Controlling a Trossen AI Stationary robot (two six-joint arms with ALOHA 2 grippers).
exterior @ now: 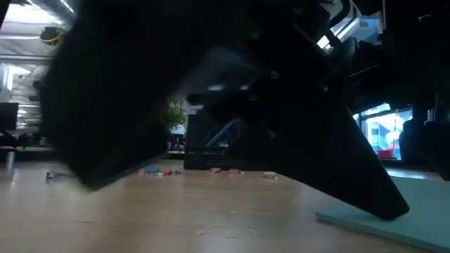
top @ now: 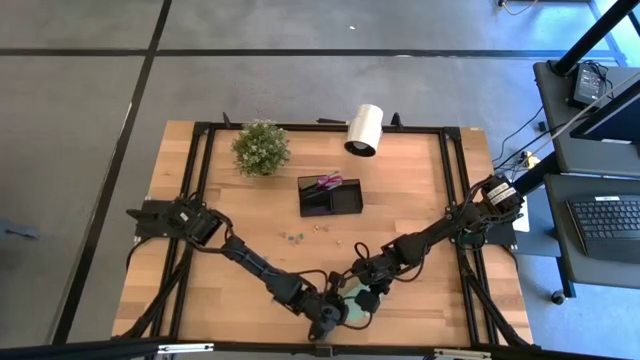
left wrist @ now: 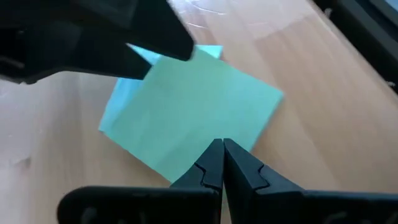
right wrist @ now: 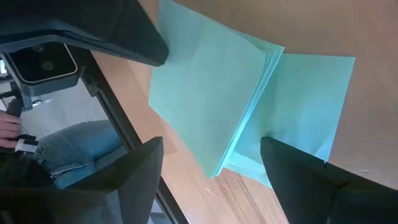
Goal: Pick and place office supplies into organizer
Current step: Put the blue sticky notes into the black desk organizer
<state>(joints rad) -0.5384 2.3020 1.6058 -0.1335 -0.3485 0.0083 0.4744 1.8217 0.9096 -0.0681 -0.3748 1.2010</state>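
Fingers of my left gripper (left wrist: 222, 163) are clenched together, tips at the sticky-note pad (left wrist: 193, 112), at six o'clock near the table (top: 420, 190) edge. My right gripper (right wrist: 211, 168) stands spread wide over that pad. Farther, toward twelve, the organizer (top: 330, 196) holds purple-handled scissors (top: 328, 182).

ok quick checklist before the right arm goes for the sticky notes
1. Right gripper open, one finger on each side of the sticky-note pad: ok.
2. Pad flat and square: not ok, top sheets are fanned off the stack.
3. Left gripper clear of the pad: not ok, shut with its tips at the pad's edge.
4. Organizer has room: ok, the purple-handled scissors sit in the back compartment and the front looks free.
5. Small clips out of the path: cannot tell.
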